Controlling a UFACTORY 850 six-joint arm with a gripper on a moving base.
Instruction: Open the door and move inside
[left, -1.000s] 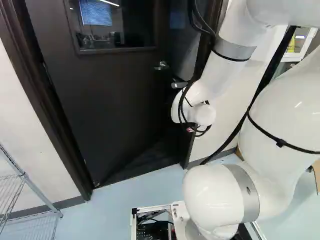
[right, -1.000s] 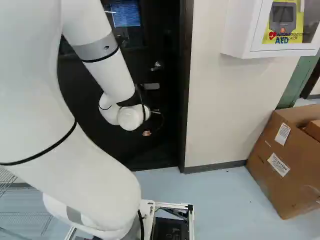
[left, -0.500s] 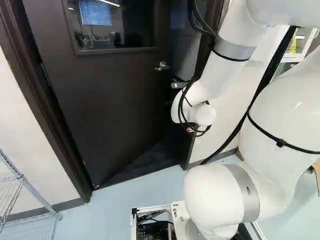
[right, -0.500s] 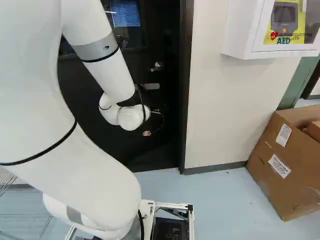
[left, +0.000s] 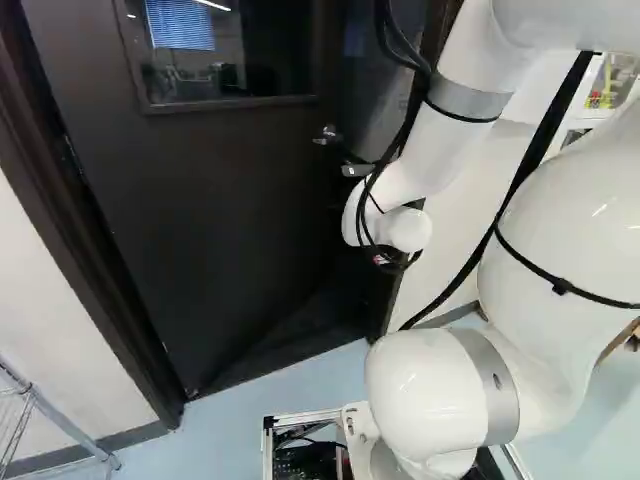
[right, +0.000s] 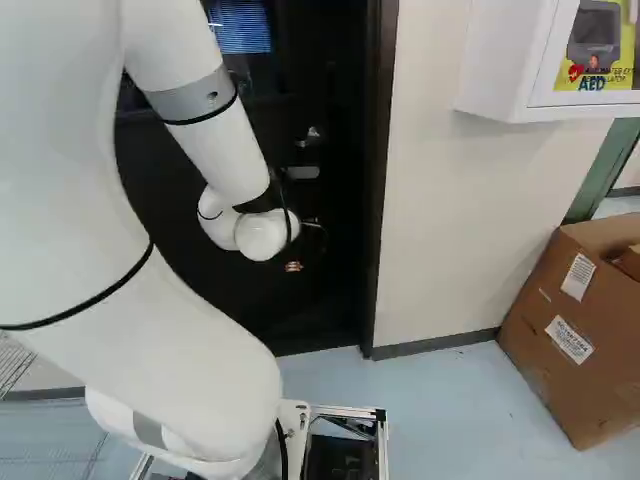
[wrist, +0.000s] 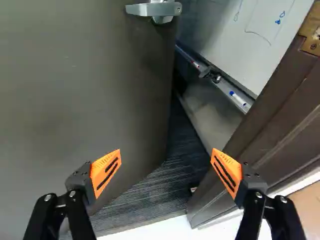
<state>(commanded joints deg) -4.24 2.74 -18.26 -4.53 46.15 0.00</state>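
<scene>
Off-white wall (right: 450, 220), dark baseboard (right: 440, 342) along its foot, pale blue floor (right: 450, 410). White defibrillator cabinet (right: 490, 60) on wall at right of right base view; below, open cardboard box (right: 560, 370) with white labels, green frame (right: 603, 170) behind. Wire shelving rack (left: 60, 422) at left of left base view. Wrist view: whiteboard (wrist: 225, 30) with blue marks, marker (wrist: 237, 98) on metal ledge (wrist: 226, 91), dark ribbed flooring (wrist: 165, 185). Bluish window blinds (left: 180, 24), bright light strip (left: 213, 4) beside them.

Office or lab, whiteboard (wrist: 225, 25) with markers (wrist: 238, 98), white wall cabinet (right: 500, 60), wire rack (left: 60, 415), cardboard box (right: 590, 385)
</scene>
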